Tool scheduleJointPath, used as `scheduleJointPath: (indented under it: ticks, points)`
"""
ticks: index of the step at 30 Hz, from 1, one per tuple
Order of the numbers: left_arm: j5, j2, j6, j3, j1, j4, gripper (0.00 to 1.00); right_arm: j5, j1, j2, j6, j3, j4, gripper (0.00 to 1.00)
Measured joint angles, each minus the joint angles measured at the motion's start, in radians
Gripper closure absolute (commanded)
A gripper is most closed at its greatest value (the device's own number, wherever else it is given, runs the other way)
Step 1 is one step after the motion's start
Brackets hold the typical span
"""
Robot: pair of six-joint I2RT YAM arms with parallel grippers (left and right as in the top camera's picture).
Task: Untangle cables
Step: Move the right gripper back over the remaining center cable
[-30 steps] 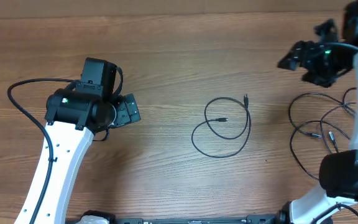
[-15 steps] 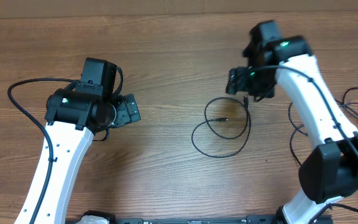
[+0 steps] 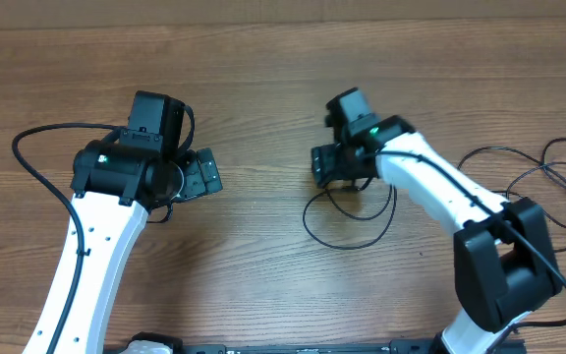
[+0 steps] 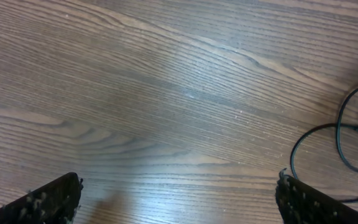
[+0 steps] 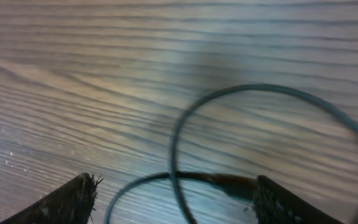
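A thin black cable lies in a loose loop (image 3: 346, 246) at the table's middle. My right gripper (image 3: 328, 165) hovers over the loop's upper left part, open. In the right wrist view the right gripper (image 5: 173, 200) has its jaws wide apart, with the cable's arc (image 5: 272, 88) and a plug end (image 5: 229, 182) lying between them on the wood. My left gripper (image 3: 202, 175) is to the left of the loop, open and empty. In the left wrist view the left gripper (image 4: 179, 200) is over bare wood, with the cable (image 4: 293, 155) at the right edge.
A bundle of several more black cables (image 3: 499, 149) lies at the table's right edge behind the right arm. The left arm's own black lead (image 3: 28, 162) curves over the table at the far left.
My right arm has swept from the far right to the middle and now sits over the looped cable. The cables at the right edge have not moved. The left arm has not moved.
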Motion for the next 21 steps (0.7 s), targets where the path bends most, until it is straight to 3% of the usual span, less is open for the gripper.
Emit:
scheduleJointPath:
  ticks: [4,7,21]
  points:
    - [0.000,0.000,0.000,0.000,0.000,-0.001,0.00,0.029,0.055,0.000,0.005,-0.055,0.095,0.21]
    - [0.000,0.000,0.000,0.000,0.000,-0.002,0.00,0.062,0.079,0.000,0.016,-0.083,0.137,0.27]
    - [0.000,0.000,0.000,0.000,0.000,-0.006,0.00,0.145,0.084,0.064,0.108,-0.101,0.224,0.36]
